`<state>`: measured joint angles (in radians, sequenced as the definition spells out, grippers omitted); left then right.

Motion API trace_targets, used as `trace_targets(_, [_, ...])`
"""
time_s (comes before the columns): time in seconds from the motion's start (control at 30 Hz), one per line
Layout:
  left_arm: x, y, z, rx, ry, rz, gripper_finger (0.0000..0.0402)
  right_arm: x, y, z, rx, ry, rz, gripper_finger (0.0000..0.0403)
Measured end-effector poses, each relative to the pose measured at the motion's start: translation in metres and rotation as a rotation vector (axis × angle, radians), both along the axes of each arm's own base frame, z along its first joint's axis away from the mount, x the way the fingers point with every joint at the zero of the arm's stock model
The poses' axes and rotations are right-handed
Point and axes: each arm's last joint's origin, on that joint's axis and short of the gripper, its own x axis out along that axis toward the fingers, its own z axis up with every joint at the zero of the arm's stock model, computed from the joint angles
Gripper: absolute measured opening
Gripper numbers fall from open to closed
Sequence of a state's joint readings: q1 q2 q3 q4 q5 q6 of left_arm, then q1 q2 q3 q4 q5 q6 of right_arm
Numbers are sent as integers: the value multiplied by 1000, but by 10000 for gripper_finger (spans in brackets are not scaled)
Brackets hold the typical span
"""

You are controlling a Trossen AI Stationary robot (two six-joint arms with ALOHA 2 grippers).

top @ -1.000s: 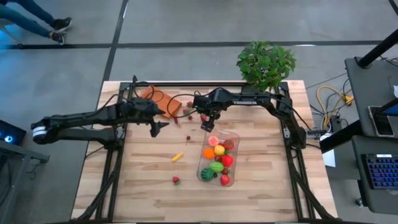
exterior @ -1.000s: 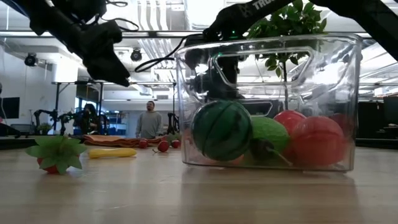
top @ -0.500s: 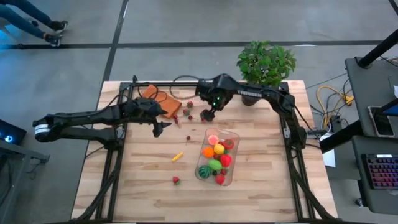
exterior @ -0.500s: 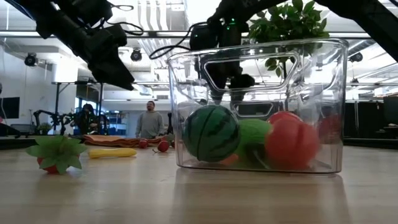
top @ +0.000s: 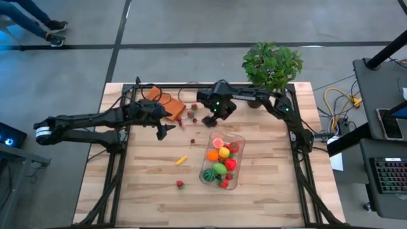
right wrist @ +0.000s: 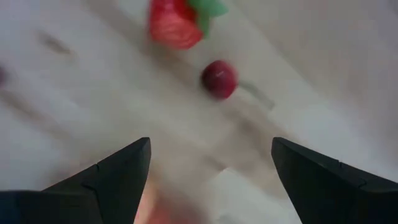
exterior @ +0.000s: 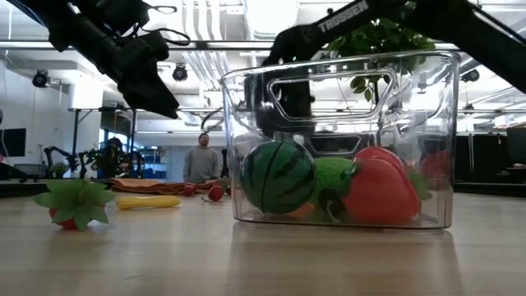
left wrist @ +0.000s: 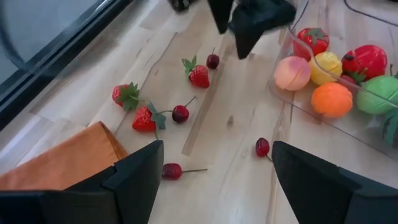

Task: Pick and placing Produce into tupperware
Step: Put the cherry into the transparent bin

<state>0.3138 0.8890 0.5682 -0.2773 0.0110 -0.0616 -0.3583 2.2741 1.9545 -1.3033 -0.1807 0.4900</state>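
The clear tupperware (top: 222, 160) stands on the table right of centre and holds several toy fruits, among them a watermelon (exterior: 278, 177) and a red strawberry (exterior: 380, 193). Small strawberries and cherries (left wrist: 180, 113) lie loose on the wood at the far middle. A yellow-orange piece (top: 182, 160) and a strawberry (top: 180, 184) lie nearer. My right gripper (top: 210, 119) is open and empty above the loose cluster, over a strawberry (right wrist: 177, 22) and a cherry (right wrist: 219, 79). My left gripper (top: 163, 130) is open and empty, left of the cluster, above the table.
A flat orange-brown pad (top: 166, 105) lies at the far left by the cluster. A potted leafy plant (top: 272, 63) stands at the far right edge. Black frame rails run along the table's sides. People show in the room beyond the table (exterior: 200, 160).
My right gripper has stayed about where it was, over the loose strawberries and cherries. The tupperware has shifted slightly, and the fruits inside have rolled and settled.
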Motion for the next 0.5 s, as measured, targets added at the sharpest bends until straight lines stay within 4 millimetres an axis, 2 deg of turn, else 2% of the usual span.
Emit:
trace_targets(0.07, [0, 0, 0, -2, 3, 1, 285, 2, 0, -8, -35, 23, 64, 327])
trace_targets(0.23, [0, 0, 0, -4, 1, 2, 285, 8, 0, -9, -101, 18, 178, 327])
trace_targets(0.5, [0, 0, 0, -4, -1, 3, 285, 11, 5, -10, -107, -4, 244, 327])
